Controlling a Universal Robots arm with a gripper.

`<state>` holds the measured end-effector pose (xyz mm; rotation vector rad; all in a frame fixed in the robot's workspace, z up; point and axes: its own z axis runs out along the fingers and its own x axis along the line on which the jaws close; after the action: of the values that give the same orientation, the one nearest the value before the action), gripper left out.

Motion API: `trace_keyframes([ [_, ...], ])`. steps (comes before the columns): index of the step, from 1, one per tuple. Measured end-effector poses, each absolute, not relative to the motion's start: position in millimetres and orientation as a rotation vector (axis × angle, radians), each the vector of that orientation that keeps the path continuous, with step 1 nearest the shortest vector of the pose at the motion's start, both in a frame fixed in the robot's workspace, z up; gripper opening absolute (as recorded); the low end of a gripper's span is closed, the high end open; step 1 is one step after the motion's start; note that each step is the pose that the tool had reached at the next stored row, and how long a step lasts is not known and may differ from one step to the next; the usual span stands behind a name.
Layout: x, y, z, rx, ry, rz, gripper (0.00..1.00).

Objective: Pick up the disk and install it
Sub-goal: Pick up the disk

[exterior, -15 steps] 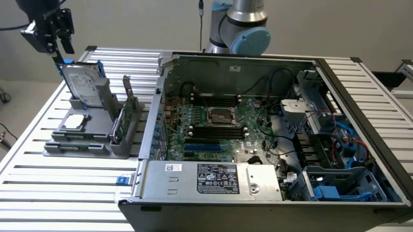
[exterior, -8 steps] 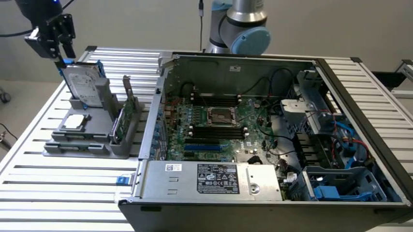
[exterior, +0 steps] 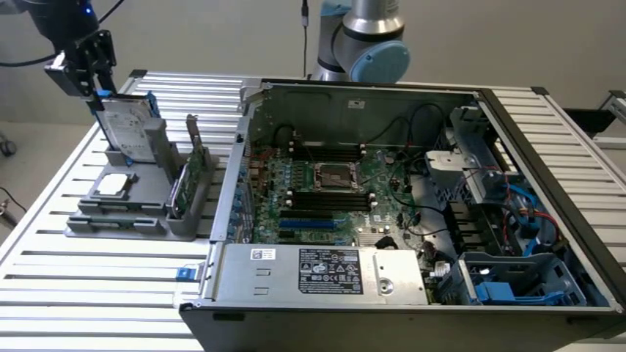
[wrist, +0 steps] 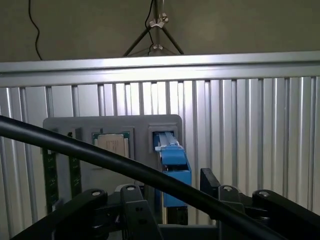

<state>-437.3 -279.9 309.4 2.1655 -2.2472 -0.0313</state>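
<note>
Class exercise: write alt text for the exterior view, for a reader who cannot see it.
A gripper is at the top edge of the disk, which stands upright in a grey holder on a slatted table. At the exterior view's right lies an open computer case, its motherboard exposed.

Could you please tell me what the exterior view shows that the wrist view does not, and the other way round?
Exterior view: the open metal computer case with its green motherboard, and the arm's grey-and-blue joint.
Wrist view: a metal tripod beyond the table and a black cable crossing the foreground.
Both: the slatted aluminium table, the grey plastic holder, the flat silver-grey hard disk standing upright with its blue carrier frame, the end effector at its top edge, the small silver square chip and the thin green circuit card.
</note>
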Motion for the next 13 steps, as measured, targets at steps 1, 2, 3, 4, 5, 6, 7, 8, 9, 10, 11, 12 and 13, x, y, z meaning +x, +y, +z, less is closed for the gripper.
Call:
trace_keyframes([
  [1,-437,-280,308,2.172,-2.241,-0.031,0.54],
  [2,-437,-280,306,2.179,-2.234,-0.031,0.54],
  [3,-437,-280,304,2.185,-2.227,-0.031,0.54],
  [4,-437,-280,302,2.191,-2.222,-0.031,0.54],
  [5,-437,-280,300,2.196,-2.217,-0.031,0.54],
  [6,-438,-280,298,2.200,-2.213,-0.031,0.54],
  [7,-438,-280,297,2.202,-2.211,-0.031,0.54],
  [8,-438,-280,295,2.205,-2.209,-0.031,0.54],
  [9,-438,-280,294,2.206,-2.207,-0.030,0.54],
  [10,-438,-280,293,2.208,-2.205,-0.030,0.54],
  [11,-438,-280,293,2.210,-2.204,-0.029,0.54],
  [12,-438,-280,293,2.211,-2.204,-0.029,0.54],
  [13,-438,-280,293,2.211,-2.203,-0.029,0.54],
])
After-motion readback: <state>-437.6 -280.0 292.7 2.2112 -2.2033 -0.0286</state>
